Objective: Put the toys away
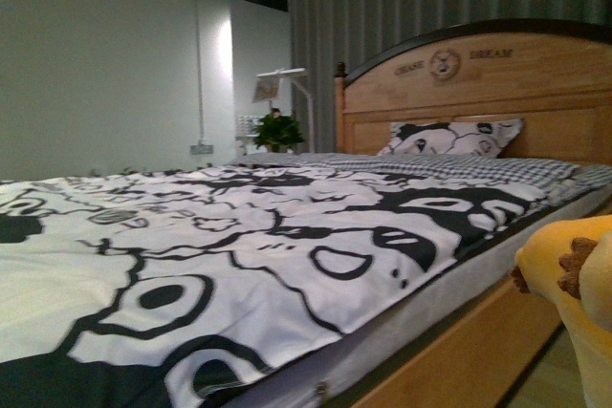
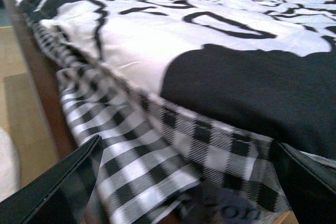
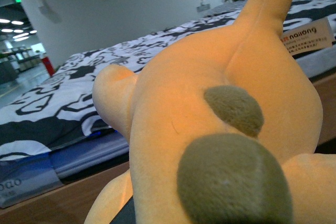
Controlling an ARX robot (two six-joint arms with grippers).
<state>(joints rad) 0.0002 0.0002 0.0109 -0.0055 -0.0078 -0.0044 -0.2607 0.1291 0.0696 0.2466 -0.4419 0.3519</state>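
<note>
An orange-yellow plush animal with brown tufts hangs at the front view's lower right, beside the bed's wooden side rail. It fills the right wrist view as a plush animal with olive-brown spots, and my right gripper is shut on it, its fingers hidden beneath the toy. In the left wrist view my left gripper stands open, its black fingers spread on either side of the checked sheet hanging off the bed's edge, with nothing between them.
A bed with a black-and-white patterned duvet fills the front view. A pillow leans on the wooden headboard. A potted plant and a lamp stand behind. Wooden floor runs beside the bed.
</note>
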